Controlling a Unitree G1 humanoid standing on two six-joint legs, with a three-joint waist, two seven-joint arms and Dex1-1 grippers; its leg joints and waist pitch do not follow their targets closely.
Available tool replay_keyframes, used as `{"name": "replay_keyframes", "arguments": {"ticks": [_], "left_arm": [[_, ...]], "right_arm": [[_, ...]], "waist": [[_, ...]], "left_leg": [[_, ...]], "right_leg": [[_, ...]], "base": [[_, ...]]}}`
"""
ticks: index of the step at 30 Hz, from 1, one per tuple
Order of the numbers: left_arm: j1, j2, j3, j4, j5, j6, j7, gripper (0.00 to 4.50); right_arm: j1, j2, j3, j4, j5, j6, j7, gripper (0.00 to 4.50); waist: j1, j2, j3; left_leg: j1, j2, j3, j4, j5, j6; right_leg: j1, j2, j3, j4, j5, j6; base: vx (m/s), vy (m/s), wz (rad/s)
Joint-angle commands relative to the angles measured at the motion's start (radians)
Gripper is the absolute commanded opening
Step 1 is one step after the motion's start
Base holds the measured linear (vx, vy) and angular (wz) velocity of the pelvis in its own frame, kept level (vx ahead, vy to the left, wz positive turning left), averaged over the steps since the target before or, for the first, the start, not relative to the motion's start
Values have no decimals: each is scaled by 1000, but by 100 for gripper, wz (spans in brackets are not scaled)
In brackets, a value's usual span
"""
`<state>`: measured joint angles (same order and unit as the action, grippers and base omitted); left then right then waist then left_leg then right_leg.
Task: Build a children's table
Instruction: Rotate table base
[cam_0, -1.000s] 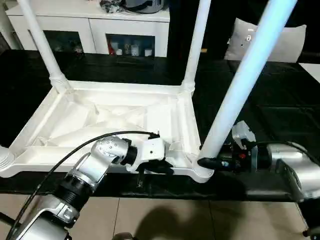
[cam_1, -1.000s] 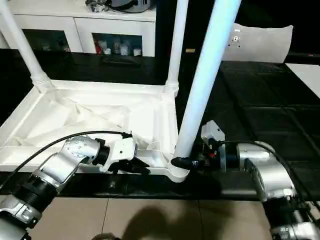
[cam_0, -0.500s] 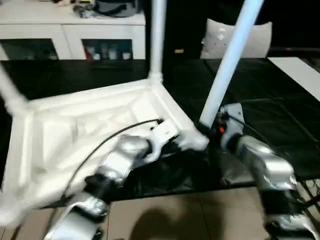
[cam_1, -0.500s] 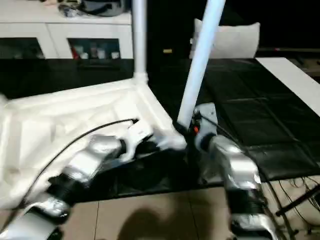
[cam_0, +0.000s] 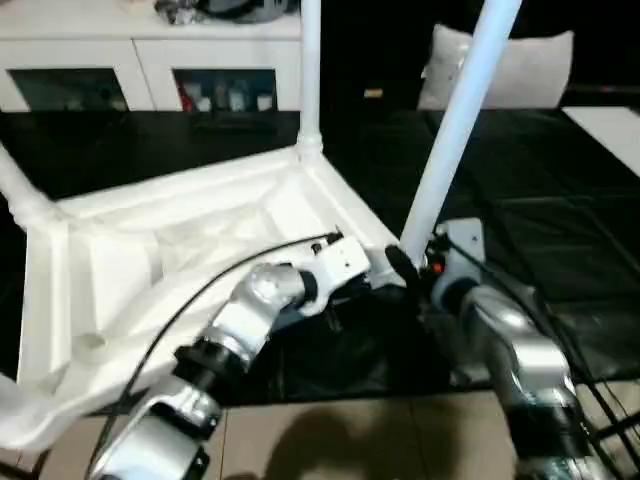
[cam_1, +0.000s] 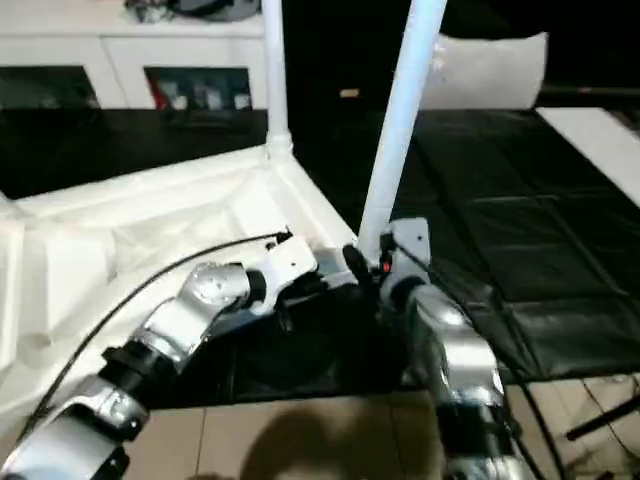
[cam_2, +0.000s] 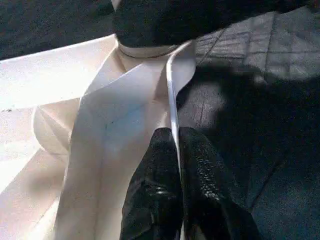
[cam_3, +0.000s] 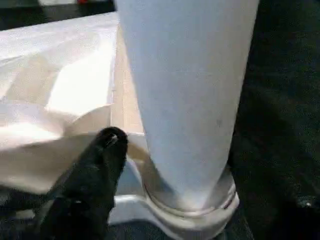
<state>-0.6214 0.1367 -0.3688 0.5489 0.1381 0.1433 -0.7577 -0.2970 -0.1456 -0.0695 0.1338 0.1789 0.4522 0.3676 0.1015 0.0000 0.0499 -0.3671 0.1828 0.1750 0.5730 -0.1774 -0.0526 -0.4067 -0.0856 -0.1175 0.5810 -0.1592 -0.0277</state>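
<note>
Table top (cam_0: 180, 260) upside down on black quilted mat (cam_0: 520, 190), ribbed underside up, centre-left of head view. Near-right leg (cam_0: 455, 130) seated in corner socket (cam_3: 190, 200) at ~3 o'clock of the top; far leg (cam_0: 310, 70) at ~1 o'clock, another leg (cam_0: 20, 190) at ~9.

Left gripper (cam_2: 176, 150) clenched on thin rim wall beside that socket, one finger each side. Right gripper (cam_3: 100, 170) at base of near-right leg; one black finger (cam_3: 107, 150) seen alongside the taper, closure — cannot tell.

Prob. light, hollow plastic; stiff at ribs and sockets, thin rim likely flexes. Smooth, tapered legs = slippery, esp. higher up. Best hold: low on leg near socket collar, or rim close to a corner.

Mat looks soft and grippy, tan floor (cam_0: 330, 440) at 6 o'clock. White cabinet (cam_0: 150, 70) w/ glass doors at 11 o'clock, pale cushion (cam_0: 520, 70) at 1–2.
</note>
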Motion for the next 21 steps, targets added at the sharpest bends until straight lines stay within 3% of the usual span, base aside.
{"name": "replay_keyframes", "arguments": {"ticks": [1,3,5,6,9,10,11,13,14,16,19,20,21], "left_arm": [[-3,10,23,-79,-41,-48,-34,57],[19,29,18,-120,-49,-35,-62,79],[41,43,18,-164,-61,-12,-77,97],[54,50,19,-191,-68,4,-83,100],[91,77,22,-268,-79,51,-109,122],[115,116,15,-326,-74,84,-130,133],[125,131,14,-350,-75,100,-139,133],[153,179,13,-425,-73,157,-167,147],[155,183,13,-431,-71,163,-168,159],[164,230,-1,-440,-25,179,-170,170],[179,260,2,-448,-1,195,-162,185],[185,268,2,-457,5,207,-158,195],[192,278,1,-463,16,213,-153,202]], "right_arm": [[12,-30,-8,-60,10,-1,34,385],[34,-57,-13,-93,9,-13,56,403],[51,-80,-13,-115,20,-32,83,418],[60,-91,-14,-125,29,-44,98,428],[80,-119,-12,-151,44,-71,140,449],[75,-134,-7,-146,35,-77,151,450],[72,-137,-6,-141,33,-78,154,450],[43,-138,-2,-96,20,-92,146,450],[38,-138,-2,-89,17,-96,144,450],[-5,-128,3,-18,5,-128,137,450],[-59,-113,0,61,0,-162,109,450],[-78,-109,-3,89,-4,-172,96,450],[-98,-105,-5,122,-9,-183,83,450]], "waist": [[10,-11,-80],[13,-9,-74],[13,-7,-70],[14,-8,-69],[12,-9,-65],[9,-14,-64],[7,-10,-62],[3,-19,-58],[2,-15,-56],[0,-22,-57],[-4,-15,-58],[-7,-21,-60],[-5,-19,-62]], "left_leg": [[5,51,-16,-49,-66,83],[8,56,-15,-52,-85,81],[10,53,-12,-53,-123,71],[10,56,-13,-55,-151,61],[11,53,-13,-58,-179,47],[8,51,-14,-59,-185,43],[9,54,-17,-62,-199,36],[12,53,-16,-63,-219,29],[15,50,-14,-62,-231,25],[15,50,-16,-62,-231,23],[14,51,-18,-63,-221,15],[13,51,-17,-62,-209,15],[14,51,-17,-60,-202,15]], "right_leg": [[69,-80,63,-43,-81,-170],[65,-80,63,-45,-94,-186],[62,-80,64,-52,-145,-180],[66,-85,65,-55,-185,-169],[63,-81,63,-65,-271,-135],[63,-80,62,-69,-301,-120],[62,-82,62,-71,-329,-117],[57,-82,62,-75,-376,-110],[53,-80,62,-81,-413,-101],[53,-80,61,-81,-426,-95],[52,-78,62,-74,-385,-98],[51,-77,63,-70,-348,-110],[53,-78,63,-64,-331,-117]], "base": [[0,0,0],[0,0,0],[0,0,0],[0,0,0],[0,0,0],[0,0,0],[0,0,0],[0,0,0],[0,0,0],[0,0,0],[0,0,0],[0,0,0],[0,0,0]]}}
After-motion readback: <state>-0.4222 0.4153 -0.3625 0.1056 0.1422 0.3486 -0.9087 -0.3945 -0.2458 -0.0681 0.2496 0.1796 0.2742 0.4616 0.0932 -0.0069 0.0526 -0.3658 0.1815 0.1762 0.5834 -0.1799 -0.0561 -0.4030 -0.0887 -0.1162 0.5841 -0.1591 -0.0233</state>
